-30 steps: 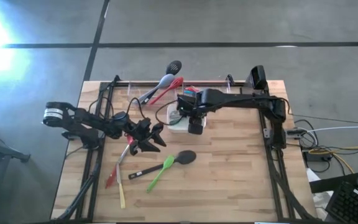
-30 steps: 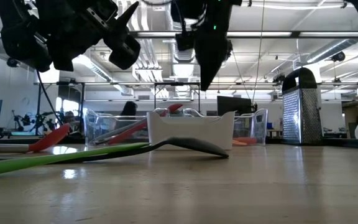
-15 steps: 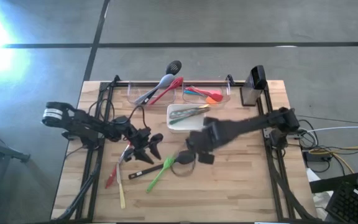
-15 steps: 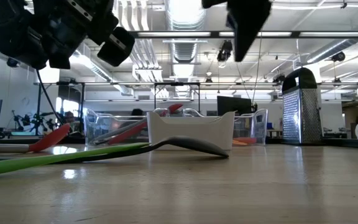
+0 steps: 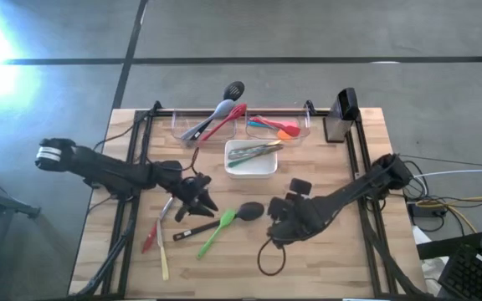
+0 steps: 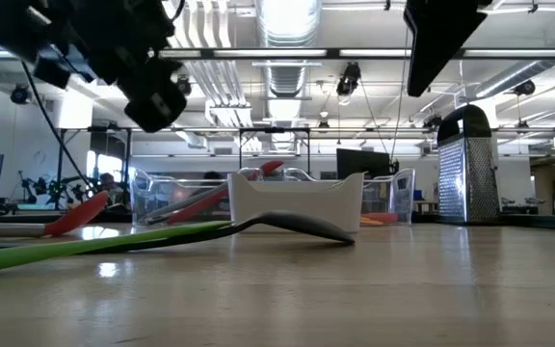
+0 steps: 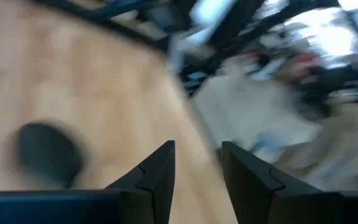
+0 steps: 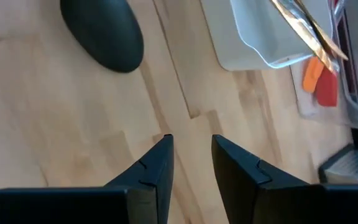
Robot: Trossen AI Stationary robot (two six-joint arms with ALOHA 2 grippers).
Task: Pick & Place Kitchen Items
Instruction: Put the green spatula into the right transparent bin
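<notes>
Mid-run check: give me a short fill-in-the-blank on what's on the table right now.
1. The white square dish holds a pair of ____.
2. The green spoon lies on the ____ tabletop.
3. Nothing sits between the right gripper's ____.
4. The metal grater stands at the table's far ____ corner.

Missing words: tongs; wooden; fingers; right
</notes>
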